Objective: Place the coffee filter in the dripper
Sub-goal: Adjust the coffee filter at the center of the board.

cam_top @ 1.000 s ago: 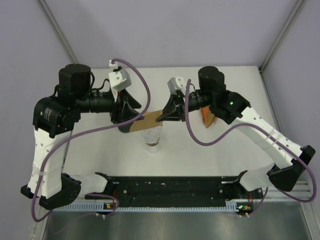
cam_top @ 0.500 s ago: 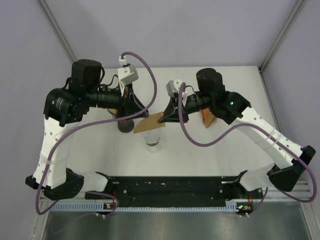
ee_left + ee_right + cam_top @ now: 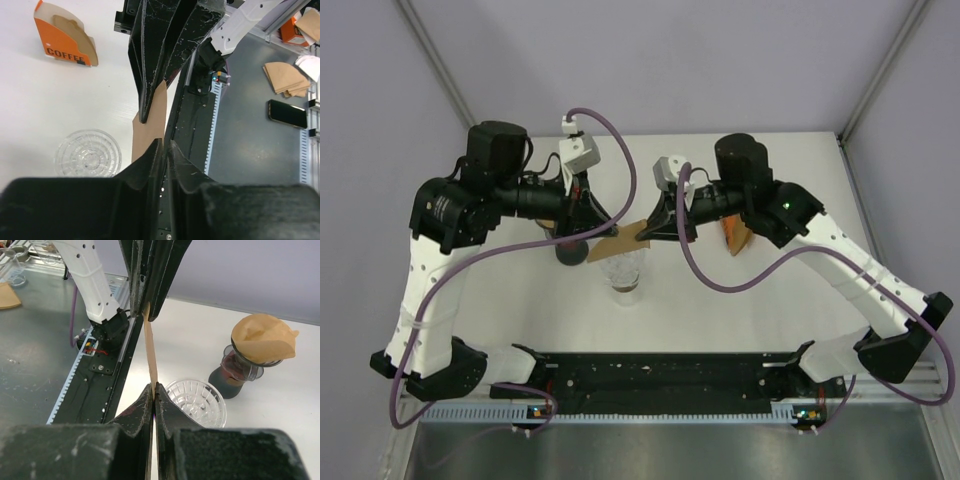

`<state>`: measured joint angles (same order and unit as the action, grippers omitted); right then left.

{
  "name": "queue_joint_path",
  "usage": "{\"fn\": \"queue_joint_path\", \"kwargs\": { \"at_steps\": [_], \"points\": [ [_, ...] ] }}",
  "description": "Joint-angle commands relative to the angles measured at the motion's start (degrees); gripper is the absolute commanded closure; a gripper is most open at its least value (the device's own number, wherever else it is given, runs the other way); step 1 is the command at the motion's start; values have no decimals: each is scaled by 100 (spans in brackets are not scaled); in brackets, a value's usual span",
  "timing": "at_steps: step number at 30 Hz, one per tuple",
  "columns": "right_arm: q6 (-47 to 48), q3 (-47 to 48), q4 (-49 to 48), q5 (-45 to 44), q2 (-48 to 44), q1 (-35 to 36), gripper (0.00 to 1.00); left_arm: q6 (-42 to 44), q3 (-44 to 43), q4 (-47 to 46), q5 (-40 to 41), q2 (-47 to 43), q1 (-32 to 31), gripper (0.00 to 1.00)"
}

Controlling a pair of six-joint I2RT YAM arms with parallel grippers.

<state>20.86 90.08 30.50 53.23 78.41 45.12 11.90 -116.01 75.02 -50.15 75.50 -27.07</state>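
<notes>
Here, mid-frame from above, the left fingers (image 3: 142, 165) and right fingers (image 3: 137, 412) pinch the flat filter (image 3: 620, 244) by opposite edges, just above the dripper (image 3: 625, 274) on the worktop (image 3: 770, 310). Next, likely: spread it open, then lower it in.

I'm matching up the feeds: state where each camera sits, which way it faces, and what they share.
Top external: above and behind the bases, looking down on the table; both arms whole, left gripper and right gripper pinching the coffee filter.
Left wrist: looks along its own fingers, rightward, at the orange filter box.
Right wrist: looks along its own fingers, leftward, at the pinched filter.
Shared: all show the filter and the clear dripper.
</notes>
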Motion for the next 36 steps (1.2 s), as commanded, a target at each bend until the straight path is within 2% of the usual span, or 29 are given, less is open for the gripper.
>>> {"fn": "queue_joint_path", "kwargs": {
  "at_steps": [1, 2, 8, 14, 22, 23, 25, 27, 32, 35, 36],
  "points": [
    [23, 273, -53, 12, -98, 58, 100, -21, 17, -260, 84, -124, -18, 93],
    [14, 273, -53, -6, -107, 41, 100, -56, 17, -286, 84, -115, -26, 100],
    [-99, 290, -53, -164, -72, 40, 100, -223, 25, -559, 146, -238, -35, 100],
    [-636, 501, -264, -471, -1, 49, 100, 312, 324, -261, 462, -361, -360, 100],
    [-785, 466, -405, -401, -72, 49, 100, 401, 219, -322, 831, -326, -439, 100],
    [-785, 458, -405, -419, -72, 49, 100, 418, 184, -348, 840, -326, -440, 99],
    [-820, 449, -422, -463, -72, 49, 100, 410, 105, -392, 866, -308, -448, 89],
    [-882, 457, -448, -507, -37, 58, 100, 418, 43, -453, 902, -317, -483, 85],
    [-944, 431, -536, -366, -36, 75, 100, 331, -36, -629, 1375, -291, -536, 92],
    [-917, 405, -528, -340, -54, 93, 100, 322, -97, -682, 1613, -273, -527, 92],
    [-909, 396, -519, -349, -63, 84, 100, 339, -132, -665, 1614, -282, -527, 90]
  ]
}}
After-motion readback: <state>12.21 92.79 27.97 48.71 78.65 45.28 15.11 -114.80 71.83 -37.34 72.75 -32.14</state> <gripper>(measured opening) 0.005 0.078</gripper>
